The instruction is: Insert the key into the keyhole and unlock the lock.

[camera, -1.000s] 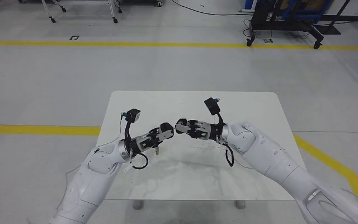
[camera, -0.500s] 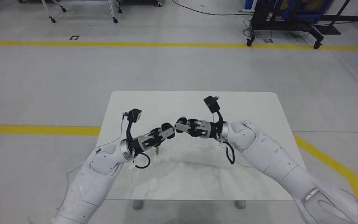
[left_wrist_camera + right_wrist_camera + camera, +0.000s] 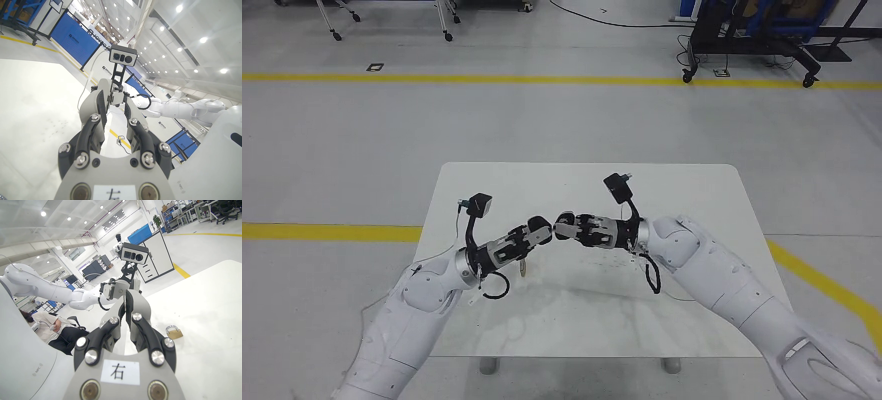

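Brass padlock (image 3: 174, 332) with a silver shackle stands upright on the white table (image 3: 208, 306), well in from its edges.

The lock (image 3: 174, 332) stands upright on the table (image 3: 692, 200) — somewhat left of its middle.

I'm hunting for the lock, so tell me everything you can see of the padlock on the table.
The padlock is small, with a brass-looking body and a silvery metal shackle that appears closed. It stands upright on the white table, touching nothing else. Its keyhole cannot be seen.
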Robot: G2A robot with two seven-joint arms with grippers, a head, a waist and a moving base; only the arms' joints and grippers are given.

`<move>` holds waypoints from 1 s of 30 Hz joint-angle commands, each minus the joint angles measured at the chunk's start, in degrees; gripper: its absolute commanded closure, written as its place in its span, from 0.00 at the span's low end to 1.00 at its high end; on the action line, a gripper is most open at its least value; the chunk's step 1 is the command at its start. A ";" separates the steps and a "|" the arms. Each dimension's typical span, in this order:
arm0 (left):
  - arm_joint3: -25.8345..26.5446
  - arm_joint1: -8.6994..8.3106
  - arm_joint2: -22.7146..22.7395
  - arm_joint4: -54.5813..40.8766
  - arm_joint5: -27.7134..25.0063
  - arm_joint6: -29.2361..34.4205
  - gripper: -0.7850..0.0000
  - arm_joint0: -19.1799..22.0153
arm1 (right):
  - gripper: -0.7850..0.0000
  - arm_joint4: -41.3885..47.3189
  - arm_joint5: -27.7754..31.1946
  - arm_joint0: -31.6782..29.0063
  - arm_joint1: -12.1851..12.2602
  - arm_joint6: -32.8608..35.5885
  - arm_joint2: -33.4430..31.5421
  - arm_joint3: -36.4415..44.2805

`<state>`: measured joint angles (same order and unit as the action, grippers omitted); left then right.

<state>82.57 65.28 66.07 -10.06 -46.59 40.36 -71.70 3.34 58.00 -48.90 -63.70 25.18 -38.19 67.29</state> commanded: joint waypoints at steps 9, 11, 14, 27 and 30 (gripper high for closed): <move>-0.28 -0.03 -0.65 0.64 -0.35 -0.46 0.83 0.17 | 1.00 0.13 0.00 -0.68 -0.55 1.77 -0.97 -0.09; -0.34 -0.03 -0.81 0.74 -0.24 -0.51 0.88 0.23 | 1.00 0.14 0.00 -0.78 -0.69 2.05 -1.12 -0.14; -0.42 -0.03 -0.97 1.11 -0.10 -0.71 1.00 0.36 | 1.00 0.08 0.00 -0.96 -0.92 2.39 -1.29 -0.14; -0.66 -0.14 -1.21 2.91 -0.28 -1.80 1.00 0.43 | 0.69 -0.86 0.00 -2.15 -1.49 2.97 -2.82 0.01; -0.52 -0.18 -1.11 3.77 -0.39 -2.41 1.00 0.38 | 0.56 -0.77 0.00 -2.30 -1.62 3.19 -3.08 -0.06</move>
<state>82.01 65.12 64.93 -6.55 -46.95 38.15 -71.30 2.52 58.00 -51.18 -65.29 28.31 -41.21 67.25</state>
